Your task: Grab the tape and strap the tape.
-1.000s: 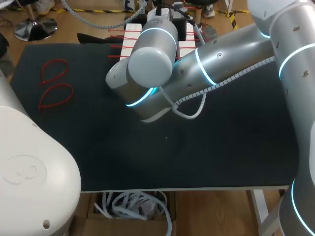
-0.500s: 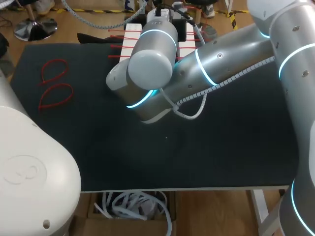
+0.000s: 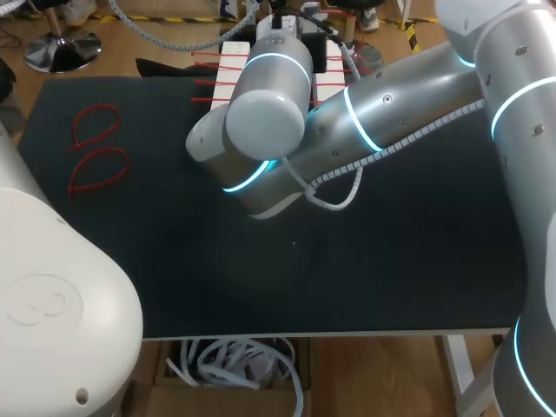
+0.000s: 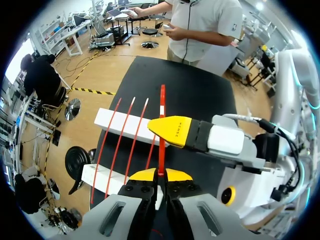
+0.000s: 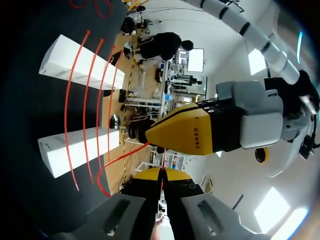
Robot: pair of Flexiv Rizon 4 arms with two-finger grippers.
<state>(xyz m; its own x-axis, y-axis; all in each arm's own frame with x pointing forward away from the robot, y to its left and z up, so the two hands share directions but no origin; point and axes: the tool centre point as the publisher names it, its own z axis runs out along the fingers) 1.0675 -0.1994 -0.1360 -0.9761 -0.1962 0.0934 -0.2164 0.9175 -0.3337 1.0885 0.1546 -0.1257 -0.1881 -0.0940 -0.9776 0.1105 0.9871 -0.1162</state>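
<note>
In the left wrist view my left gripper (image 4: 161, 174) is shut on a thin red tie (image 4: 162, 125) that runs straight ahead from its yellow tips. My right gripper's yellow finger (image 4: 175, 131) lies against that tie just ahead. In the right wrist view my right gripper (image 5: 161, 172) is shut on a red tie (image 5: 120, 160) that curves away in a loop beside it. My left gripper's yellow finger (image 5: 180, 135) sits right above those tips. In the head view my right arm (image 3: 269, 104) reaches over the far middle and hides both grippers.
Two white blocks (image 3: 233, 65) (image 3: 328, 85) stand at the mat's far edge with several straight red ties (image 3: 207, 82) laid across them. Two looped red ties (image 3: 95, 126) (image 3: 97, 169) lie at the far left. The black mat (image 3: 347, 269) is bare in front.
</note>
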